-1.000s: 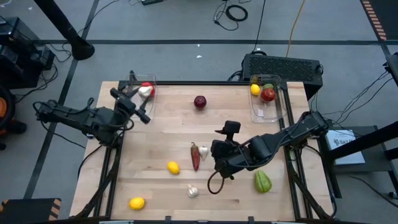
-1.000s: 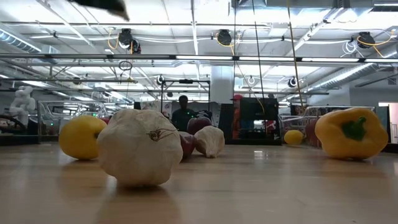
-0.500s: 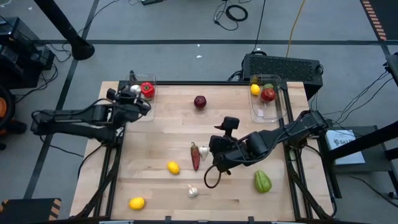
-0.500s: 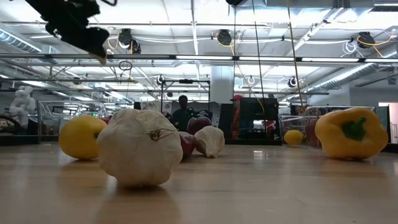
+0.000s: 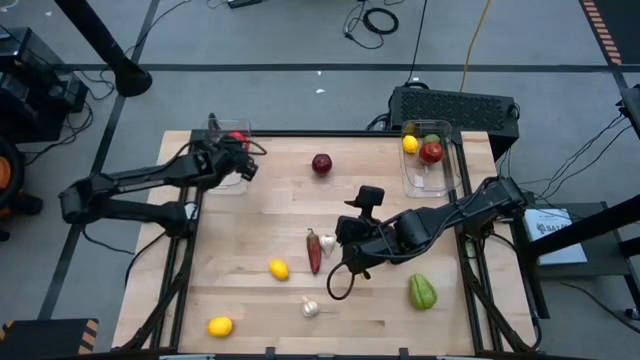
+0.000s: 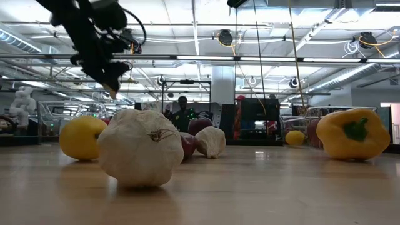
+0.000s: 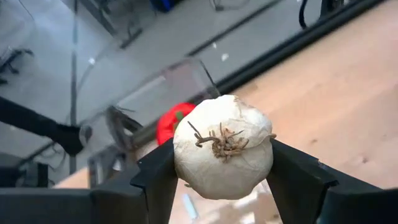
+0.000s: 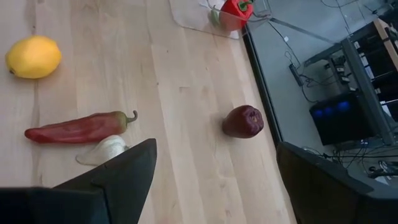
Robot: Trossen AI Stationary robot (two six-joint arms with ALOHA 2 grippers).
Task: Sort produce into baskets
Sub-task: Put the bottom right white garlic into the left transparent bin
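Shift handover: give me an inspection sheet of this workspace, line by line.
Surface: wooden table, intact.
Job's things: left bin holds a red pepper; right bin holds a lemon, apple and green piece. Loose: apple, chili, two lemons, garlic, green pepper.
Clutter: nothing seen.
Grippers: left gripper shut on a garlic bulb by the left bin; right gripper open, mid-table.
Cables: loop under right arm; more on floor.
Surroundings: black box behind table; person far off.

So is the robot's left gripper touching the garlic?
Touching. In the left wrist view, the left gripper has both dark fingers pressed against the sides of the garlic, holding it above the clear basket.
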